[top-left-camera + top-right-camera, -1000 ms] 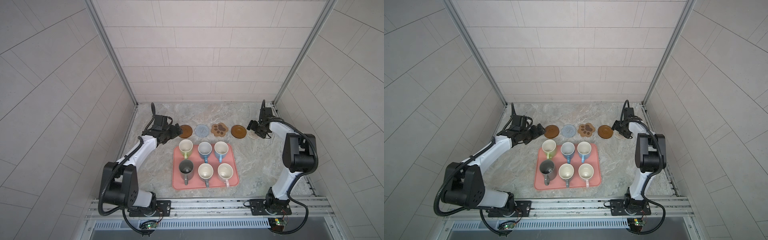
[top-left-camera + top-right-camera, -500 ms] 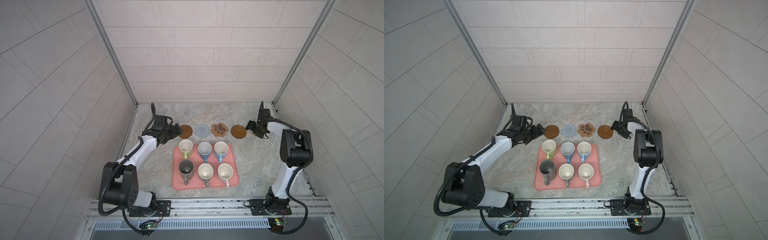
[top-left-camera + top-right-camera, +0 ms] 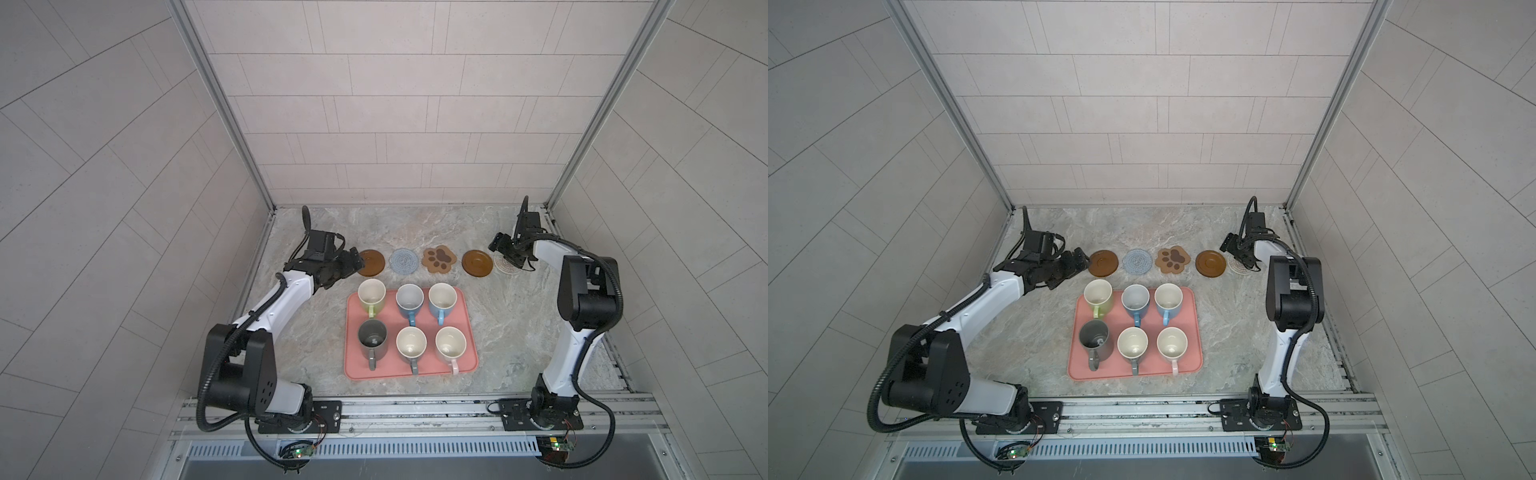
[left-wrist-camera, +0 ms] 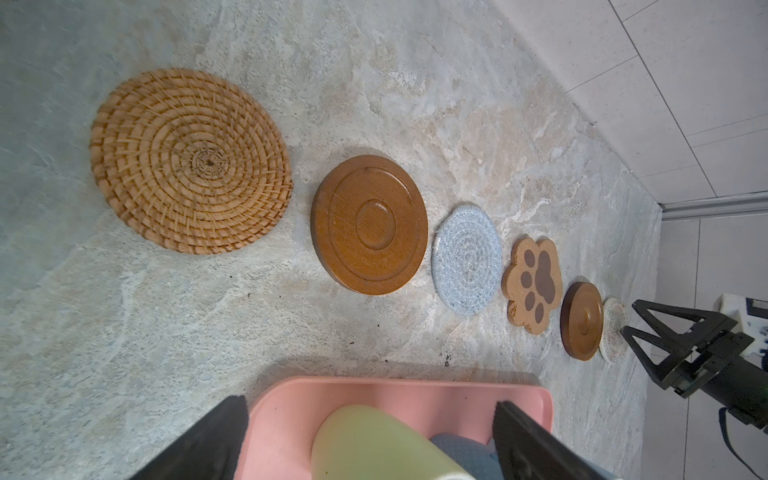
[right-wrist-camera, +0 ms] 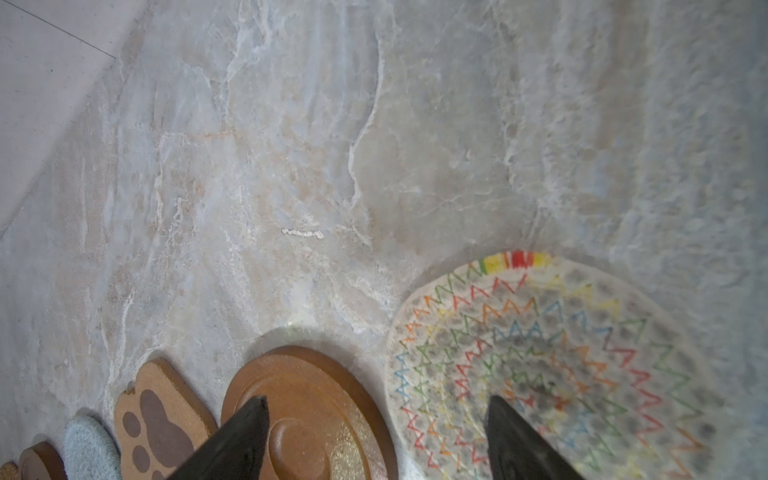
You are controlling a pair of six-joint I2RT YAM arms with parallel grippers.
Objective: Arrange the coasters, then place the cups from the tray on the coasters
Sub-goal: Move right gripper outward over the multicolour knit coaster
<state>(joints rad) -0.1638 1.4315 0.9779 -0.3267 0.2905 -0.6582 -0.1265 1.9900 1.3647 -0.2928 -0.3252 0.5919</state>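
six coasters in a row at 12 o'clock of the tray (image 3: 392, 371); all six cups (image 3: 411, 344) stand on the tray.
row from 9 to 3 o'clock: rattan mat (image 4: 189, 160), first wooden disc (image 3: 371, 262), blue-grey mat (image 3: 404, 261), paw mat (image 3: 442, 260), second wooden disc (image 3: 478, 262), beige mat (image 3: 506, 266). left gripper (image 4: 369, 405), jaws wide apart and empty, sits at 10 o'clock of the tray and hides the rattan mat in both top views; the light green cup (image 3: 371, 294) is just beside it. right gripper (image 5: 377, 400), jaws apart and empty, overhangs the beige mat at 2 o'clock.
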